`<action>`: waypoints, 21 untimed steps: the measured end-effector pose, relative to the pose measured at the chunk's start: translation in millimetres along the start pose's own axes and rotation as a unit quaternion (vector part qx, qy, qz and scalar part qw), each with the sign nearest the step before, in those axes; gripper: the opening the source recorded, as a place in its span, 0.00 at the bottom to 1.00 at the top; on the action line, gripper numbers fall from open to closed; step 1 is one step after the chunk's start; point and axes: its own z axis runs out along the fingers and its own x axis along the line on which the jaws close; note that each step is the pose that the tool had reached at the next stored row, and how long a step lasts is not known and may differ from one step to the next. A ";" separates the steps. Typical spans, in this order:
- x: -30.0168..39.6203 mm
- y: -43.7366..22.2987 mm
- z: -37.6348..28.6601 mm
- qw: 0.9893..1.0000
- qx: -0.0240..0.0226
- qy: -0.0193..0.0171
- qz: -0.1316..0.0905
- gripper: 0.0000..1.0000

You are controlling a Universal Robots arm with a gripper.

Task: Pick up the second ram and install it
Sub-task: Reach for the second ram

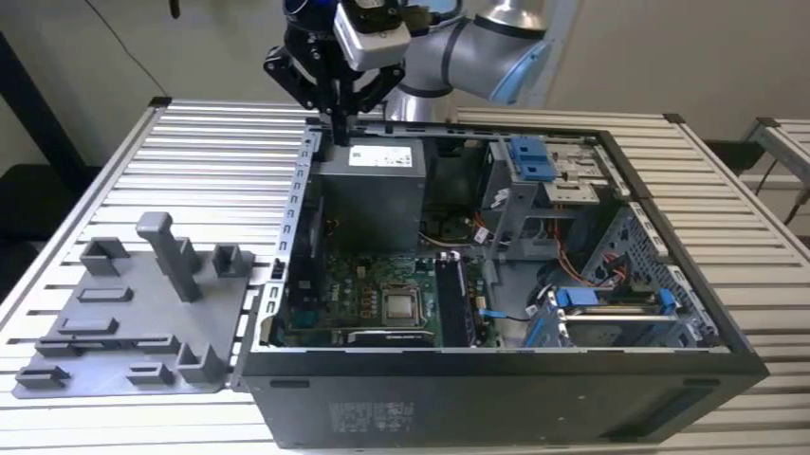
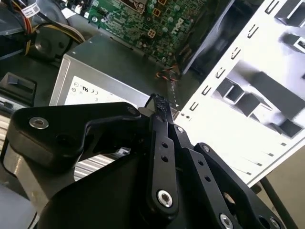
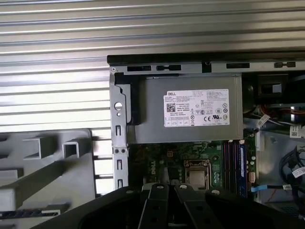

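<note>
My gripper point(image 1: 340, 131) hangs over the far corner of the open computer case point(image 1: 506, 379), just above the grey power supply point(image 1: 374, 190). Its two black fingers point(image 2: 159, 143) are pressed together, shut, with nothing visible between them. On the green motherboard point(image 3: 157, 162), next to the processor socket point(image 3: 196, 172), runs a row of long black memory slots point(image 3: 231, 162). A thin bluish stick point(image 3: 242, 164) stands on edge in that row. I cannot tell whether it is the second ram. The slots point(image 1: 451, 299) lie well toward the case's front, away from my gripper.
A grey plastic tray point(image 1: 127, 313) with upright blocks lies on the slatted table point(image 1: 190, 161) at the exterior view's left of the case. Blue drive brackets point(image 1: 532, 156) and cables fill the case's other side. The case's metal rim point(image 3: 171, 59) runs behind the power supply point(image 3: 190, 109).
</note>
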 end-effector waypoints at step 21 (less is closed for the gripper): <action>25.9 -1.8 -0.5 1.000 0.000 0.000 0.000 0.11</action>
